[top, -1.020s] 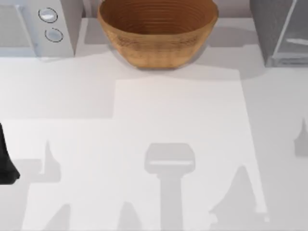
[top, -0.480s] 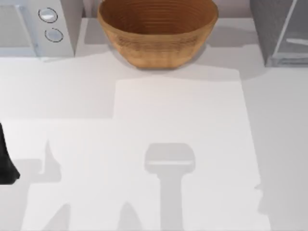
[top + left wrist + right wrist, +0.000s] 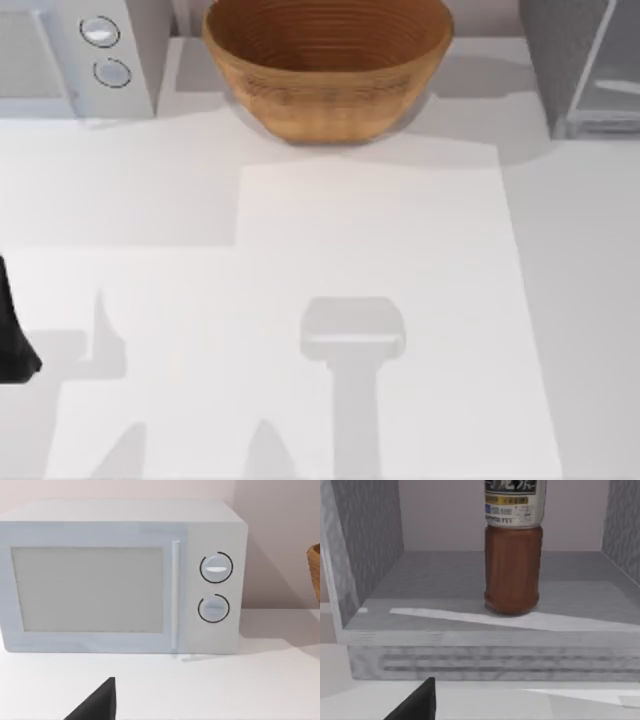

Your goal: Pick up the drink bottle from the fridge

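**Right arm's shadow is off the worktop; its camera now faces the fridge**

- Change: over the last second the right arm's shadow slides along the right side of the worktop in the top view, then drops out of it. Now that side is bare, and the shadow in the middle hasn't moved.
- Read: the right arm has swung toward the fridge at the top view's far right corner. The reach is under way, the grasp isn't.
- Right wrist view looks straight into the fridge cavity. The drink bottle stands upright on the fridge floor, about mid-width and near the front lip, clear of both side walls. Brown body and label band are visible; the cap is cut off by the frame.
- Nothing seems to block the opening, so the door is probably open. The pale panel at the edge of the view is hard to read.
- Right claw: just a dark wedge, short of the fridge lip and well apart from the bottle. Spread or together, I can't tell.
- Left claw: parked at the left edge of the worktop, facing the microwave. No change, and I can't tell its state either.
- Next it needs a straight push in over the lip, centred on the bottle body.
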You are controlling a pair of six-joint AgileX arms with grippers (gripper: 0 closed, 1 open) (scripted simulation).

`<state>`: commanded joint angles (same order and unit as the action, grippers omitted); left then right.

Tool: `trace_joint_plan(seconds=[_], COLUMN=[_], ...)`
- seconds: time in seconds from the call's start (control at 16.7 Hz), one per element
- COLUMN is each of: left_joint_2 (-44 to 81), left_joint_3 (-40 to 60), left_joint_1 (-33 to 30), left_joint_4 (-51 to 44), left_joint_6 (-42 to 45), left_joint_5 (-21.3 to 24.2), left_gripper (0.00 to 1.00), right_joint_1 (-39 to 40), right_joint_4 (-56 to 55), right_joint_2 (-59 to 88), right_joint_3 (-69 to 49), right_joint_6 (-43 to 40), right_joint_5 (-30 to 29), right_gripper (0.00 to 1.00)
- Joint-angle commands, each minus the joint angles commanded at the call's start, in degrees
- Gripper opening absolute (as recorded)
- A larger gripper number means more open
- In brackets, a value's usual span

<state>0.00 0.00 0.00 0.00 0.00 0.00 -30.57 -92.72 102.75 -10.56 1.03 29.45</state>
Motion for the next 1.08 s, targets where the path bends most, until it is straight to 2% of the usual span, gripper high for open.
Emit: trace_joint_plan(seconds=[0.24,0.42,0.9,1.08], left_joint_2=[0.0,0.0,0.0,0.0], left_joint_3=[0.0,0.0,0.0,0.0], left_joint_1=[0.0,0.0,0.0,0.0], left_joint_4=[0.0,0.0,0.0,0.0], left_joint_6=[0.0,0.0,0.0,0.0], left_joint_5=[0.0,0.0,0.0,0.0], left_gripper=[1.0,1.0,1.0,1.0], right_joint_1=[0.6,2.8,12.2,15.0], right_joint_4=[0.6,3.8,22.6,28.5], right_joint_2=[0.3,3.2,14.9,17.6], right_joint_3=[-0.6,-6.2,-38.6,-46.0], right_joint_6=[0.0,-0.1,-0.3,-0.4], right_joint_5=[-0.3,-2.1,-12.6,-15.8], right_gripper=[1.0,1.0,1.0,1.0])
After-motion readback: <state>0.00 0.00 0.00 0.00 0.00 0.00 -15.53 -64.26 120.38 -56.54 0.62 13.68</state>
